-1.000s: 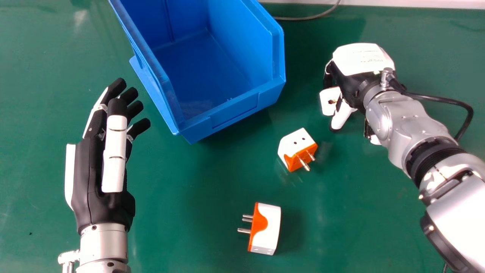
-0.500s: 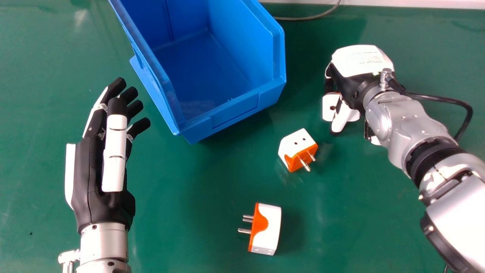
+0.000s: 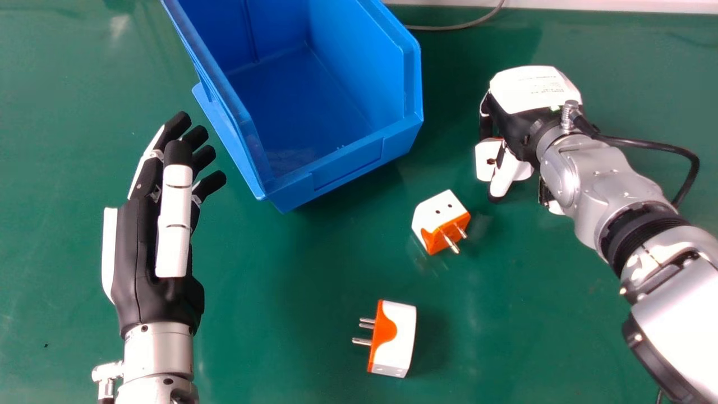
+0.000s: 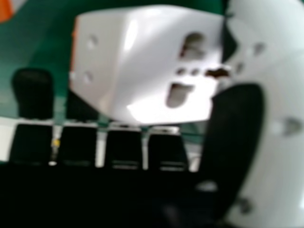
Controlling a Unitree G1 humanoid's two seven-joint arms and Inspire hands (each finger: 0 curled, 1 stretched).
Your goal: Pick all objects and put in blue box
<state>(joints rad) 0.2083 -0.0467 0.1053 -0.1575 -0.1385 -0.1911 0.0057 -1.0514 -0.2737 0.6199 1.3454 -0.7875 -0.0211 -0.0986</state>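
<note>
Worktop (image 3: 280,269) gaps parted the blue box (image 3: 348,164) from the open left robot hand (image 3: 143,252) and right robot hand (image 3: 519,123) gripping an adapter (image 4: 147,66).

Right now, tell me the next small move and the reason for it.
I'd probably firm the hold of the right robot hand on the white adapter: it sits between thumb and fingers but outside the blue box, so secure it before carrying.
</note>
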